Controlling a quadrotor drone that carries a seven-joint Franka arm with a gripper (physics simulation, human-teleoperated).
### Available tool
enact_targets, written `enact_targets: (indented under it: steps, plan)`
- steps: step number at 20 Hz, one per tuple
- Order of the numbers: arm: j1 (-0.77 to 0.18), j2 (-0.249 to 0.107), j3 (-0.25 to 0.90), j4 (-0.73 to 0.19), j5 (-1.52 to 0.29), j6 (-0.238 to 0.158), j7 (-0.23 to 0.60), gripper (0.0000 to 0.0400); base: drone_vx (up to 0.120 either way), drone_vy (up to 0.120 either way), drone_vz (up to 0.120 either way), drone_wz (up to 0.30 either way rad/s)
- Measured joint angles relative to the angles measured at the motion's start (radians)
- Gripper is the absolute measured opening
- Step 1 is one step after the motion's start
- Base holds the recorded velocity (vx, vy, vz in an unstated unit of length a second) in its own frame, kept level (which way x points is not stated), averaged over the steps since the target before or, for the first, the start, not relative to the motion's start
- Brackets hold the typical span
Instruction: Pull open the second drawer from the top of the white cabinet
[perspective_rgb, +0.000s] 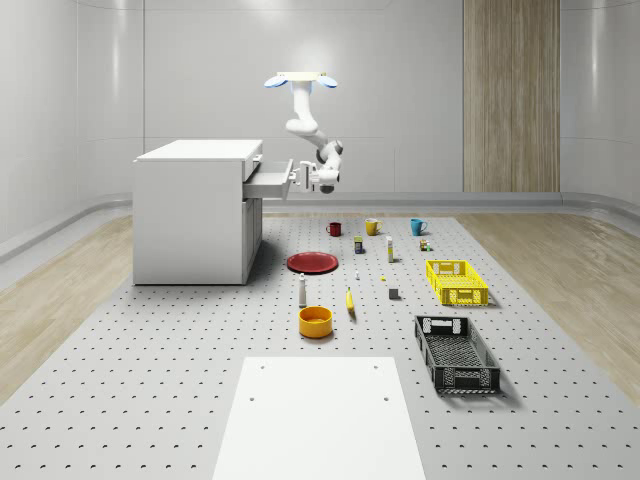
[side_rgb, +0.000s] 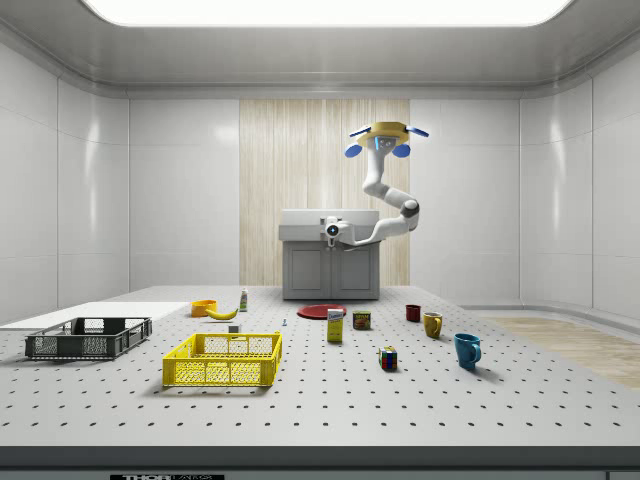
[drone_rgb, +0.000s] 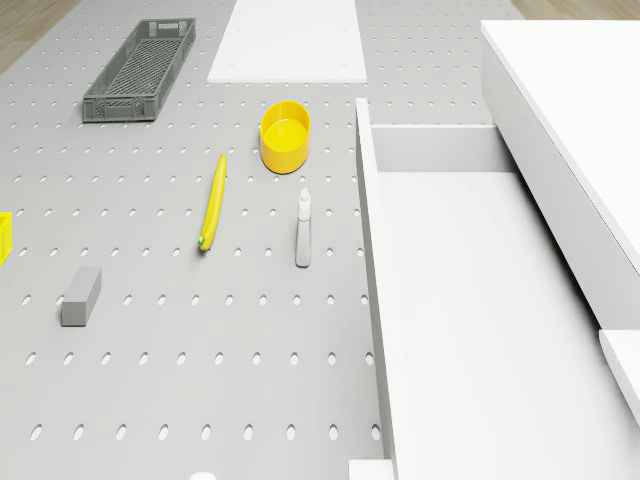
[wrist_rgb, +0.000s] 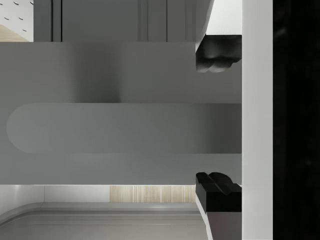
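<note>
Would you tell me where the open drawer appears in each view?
Whole-scene view: drawer juts rightward from the cabinet.
Side view: band under the cabinet top.
Drone view: open tray beside the cabinet.
Wrist view: its front, close up.
Shared landmark: cabinet.

The pulled-out drawer (perspective_rgb: 268, 178) of the white box-shaped cabinet (perspective_rgb: 195, 210) juts toward the whole-scene view's right, and the end effector (perspective_rgb: 306, 177) sits at its front, with the drone (perspective_rgb: 300, 80) hovering above in open air. Below the drawer, the grey perforated tabletop (perspective_rgb: 150, 400) carries a flat red plate (perspective_rgb: 312, 262), a small white bottle (perspective_rgb: 302, 290) and a round yellow bowl (perspective_rgb: 315, 321), all well apart. The drawer's interior (drone_rgb: 470, 300) lies open from above.
</note>
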Motion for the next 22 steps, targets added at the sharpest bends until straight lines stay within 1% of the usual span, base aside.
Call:
enact_targets:
  steps: [8, 9, 10, 11, 15, 22]
  plan:
    - [0.014, -0.013, -0.005, -0.001, -0.013, 0.012, 0.015, 0.0298, 0.000, 0.000, 0.000, 0.000]
    - [0.015, -0.007, -0.020, -0.005, -0.038, 0.006, -0.014, 0.0333, 0.000, 0.000, 0.000, 0.000]
    - [0.029, -0.025, -0.022, -0.001, -0.058, 0.014, 0.027, 0.0326, 0.000, 0.000, 0.000, 0.000]
    - [0.033, -0.029, -0.021, -0.001, -0.056, 0.020, 0.030, 0.0320, 0.000, 0.000, 0.000, 0.000]
    - [0.041, -0.036, -0.017, -0.003, -0.047, 0.031, 0.031, 0.0307, 0.000, 0.000, 0.000, 0.000]
    - [0.049, -0.045, -0.016, -0.005, -0.045, 0.042, 0.033, 0.0301, 0.000, 0.000, 0.000, 0.000]
